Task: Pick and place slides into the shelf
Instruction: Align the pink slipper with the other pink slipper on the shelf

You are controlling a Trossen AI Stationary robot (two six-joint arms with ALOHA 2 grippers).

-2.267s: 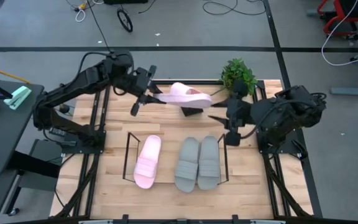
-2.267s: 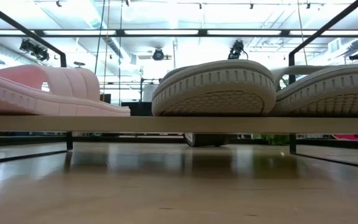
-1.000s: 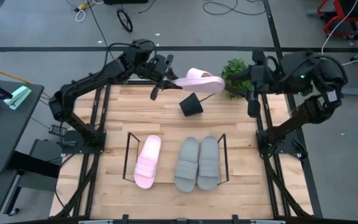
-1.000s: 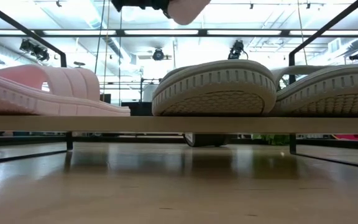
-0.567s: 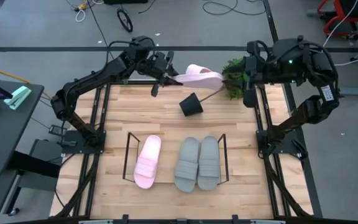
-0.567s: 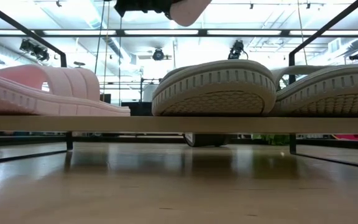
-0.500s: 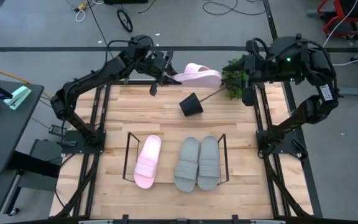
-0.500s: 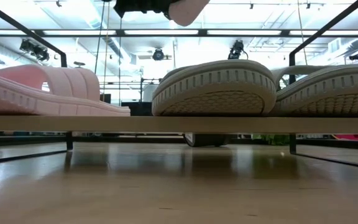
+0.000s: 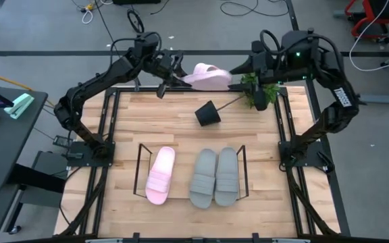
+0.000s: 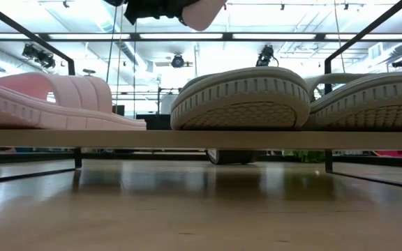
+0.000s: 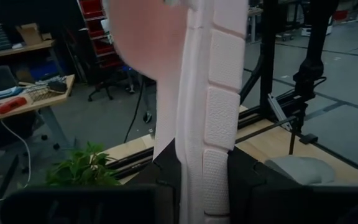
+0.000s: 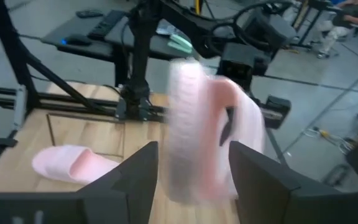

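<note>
Right hand (image 9: 237, 65) has swung in, fingers spread, beside the pink slide (image 9: 208, 76); left hand (image 9: 169, 75) pinches it.

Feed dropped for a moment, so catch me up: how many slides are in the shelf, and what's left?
Done: three slides lie in the shelf: a pink one and two grey ones.

In hand: the left end effector grips the last pink slide in the air over the table's far edge; the right end effector, fingers apart, is at its other end.

Left: setting that slide into the gap beside the pink one.
</note>
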